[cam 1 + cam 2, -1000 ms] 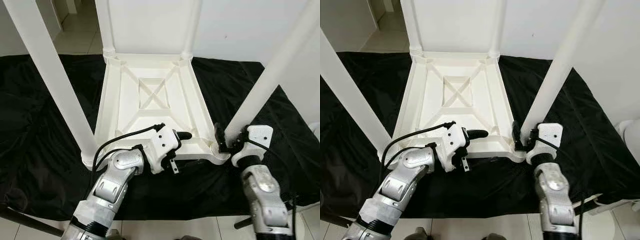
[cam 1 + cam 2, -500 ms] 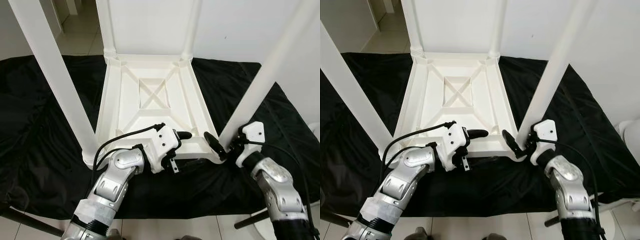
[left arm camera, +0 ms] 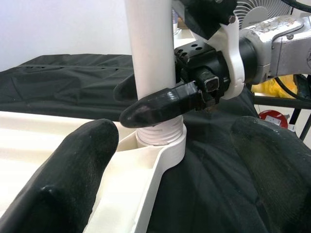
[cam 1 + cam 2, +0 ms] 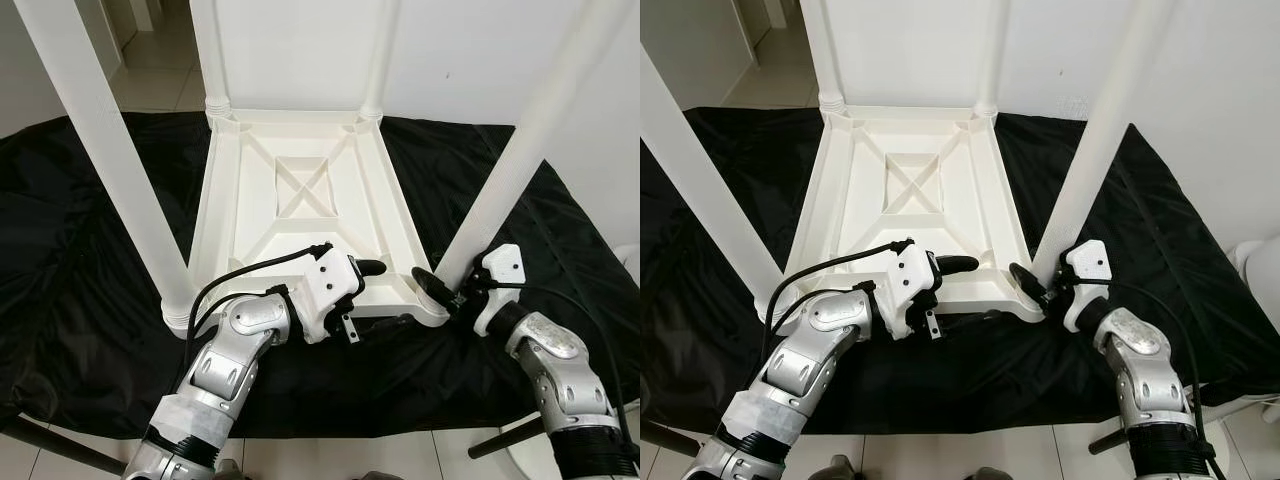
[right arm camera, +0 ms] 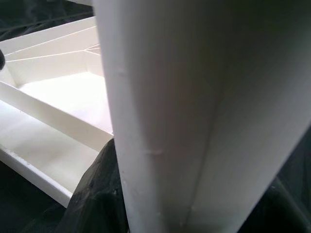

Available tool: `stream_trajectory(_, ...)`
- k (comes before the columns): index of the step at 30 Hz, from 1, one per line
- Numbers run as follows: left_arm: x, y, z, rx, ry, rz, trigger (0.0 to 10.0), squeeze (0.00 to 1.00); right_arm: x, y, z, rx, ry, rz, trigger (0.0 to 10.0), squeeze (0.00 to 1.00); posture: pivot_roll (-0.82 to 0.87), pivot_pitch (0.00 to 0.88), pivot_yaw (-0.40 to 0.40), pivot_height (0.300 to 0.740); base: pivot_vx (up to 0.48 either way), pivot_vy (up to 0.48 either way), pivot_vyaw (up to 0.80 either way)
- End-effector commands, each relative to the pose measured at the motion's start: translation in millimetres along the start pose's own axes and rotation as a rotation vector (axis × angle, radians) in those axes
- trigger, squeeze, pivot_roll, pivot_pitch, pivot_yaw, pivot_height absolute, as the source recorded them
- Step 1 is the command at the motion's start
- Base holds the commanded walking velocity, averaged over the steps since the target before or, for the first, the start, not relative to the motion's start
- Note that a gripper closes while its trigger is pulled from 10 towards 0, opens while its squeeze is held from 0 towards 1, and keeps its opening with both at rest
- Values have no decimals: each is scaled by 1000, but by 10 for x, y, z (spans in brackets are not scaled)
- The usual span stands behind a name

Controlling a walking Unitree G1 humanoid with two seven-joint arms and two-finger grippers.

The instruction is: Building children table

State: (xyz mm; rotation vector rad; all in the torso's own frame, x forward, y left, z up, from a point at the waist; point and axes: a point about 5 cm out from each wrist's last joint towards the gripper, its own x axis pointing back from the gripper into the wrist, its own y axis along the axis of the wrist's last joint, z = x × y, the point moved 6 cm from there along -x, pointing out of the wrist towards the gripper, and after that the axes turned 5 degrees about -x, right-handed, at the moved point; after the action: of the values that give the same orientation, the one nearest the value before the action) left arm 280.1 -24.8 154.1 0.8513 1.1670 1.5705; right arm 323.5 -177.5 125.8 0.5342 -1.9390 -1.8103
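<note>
White plastic table top lies upside down on black cloth, four legs standing. Right gripper pinches the near-right leg at its threaded socket; next, likely twisting it tight. Left gripper, fingers spread, hovers over the near rim.

One upturned white plastic table top, four white legs standing in it, one black cloth, two grippers: left gripper, right gripper.

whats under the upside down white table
A black cloth spread on a work table lies under the upturned table. The surface directly beneath is covered, so it cannot be seen.
</note>
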Motion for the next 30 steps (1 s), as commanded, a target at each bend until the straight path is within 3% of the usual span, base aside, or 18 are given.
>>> stream_trajectory(1, -2, -75, 68, -2, 77, 29, 10000, 0, 38, -160, 25, -40, -20, 44, 10000, 0, -9, 0, -29, 740, 0, 0, 0)
stream_trajectory(12, 51, -197, 221, -2, 152, 76, 10000, 0, 27, -65, 14, -65, -189, -42, 10000, 0, -3, 0, -28, 740, 0, 0, 0)
stream_trajectory(19, 74, -233, 354, -7, 206, 99, 10000, 0, 85, -96, 21, -48, -414, -45, 10000, 0, -9, 0, -24, 740, 0, 0, 0)
stream_trajectory(24, 27, -233, 370, -1, 215, 94, 10000, 0, 114, -141, 81, -120, -643, -50, 10000, 0, -15, 0, -21, 740, 0, 0, 0)
stream_trajectory(27, 20, -229, 372, 1, 216, 92, 10000, 0, 119, -145, 80, -125, -670, -50, 10000, 0, -15, 0, -21, 740, 0, 0, 0)
stream_trajectory(29, 10, -216, 437, 3, 234, 86, 10000, 0, 143, -272, 57, -164, -788, 5, 10000, 0, -22, 0, -19, 740, 0, 0, 0)
stream_trajectory(30, 10, -216, 437, 3, 234, 86, 10000, 0, 143, -272, 57, -164, -788, 5, 10000, 0, -22, 0, -19, 740, 0, 0, 0)
